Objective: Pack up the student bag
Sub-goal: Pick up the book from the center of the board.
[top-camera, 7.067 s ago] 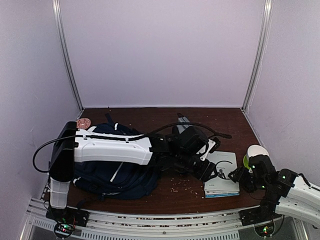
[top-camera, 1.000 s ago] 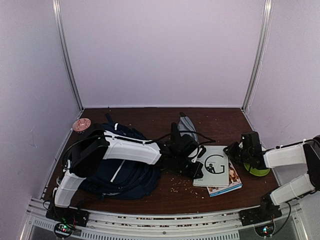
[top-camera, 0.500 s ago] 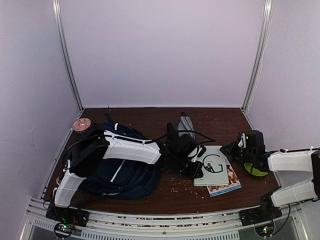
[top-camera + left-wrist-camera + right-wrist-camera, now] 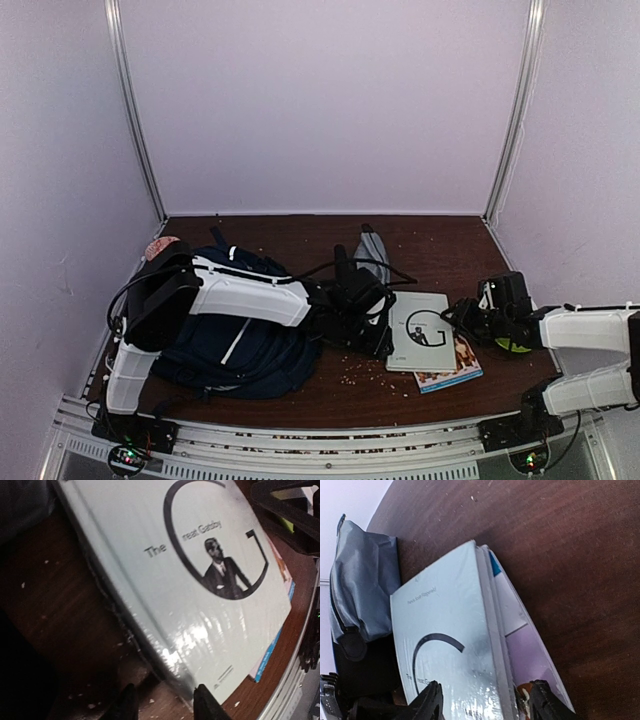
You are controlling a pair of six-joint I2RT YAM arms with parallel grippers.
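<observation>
Lying at nine o'clock on the worktop (image 4: 300, 235), the student bag (image 4: 235, 350) is seen near the pale book (image 4: 420, 330) at three o'clock. Left jaws and right jaws are spread wide at opposite book edges; an even pinch is advised.

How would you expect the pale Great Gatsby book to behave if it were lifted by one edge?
The Great Gatsby book looks like a flat hardback with a thick edge, so it should probably stay stiff rather than droop. Its glossy cover shows glare, so it may be slippery. It rests on a thinner book, which could shift with it.
</observation>
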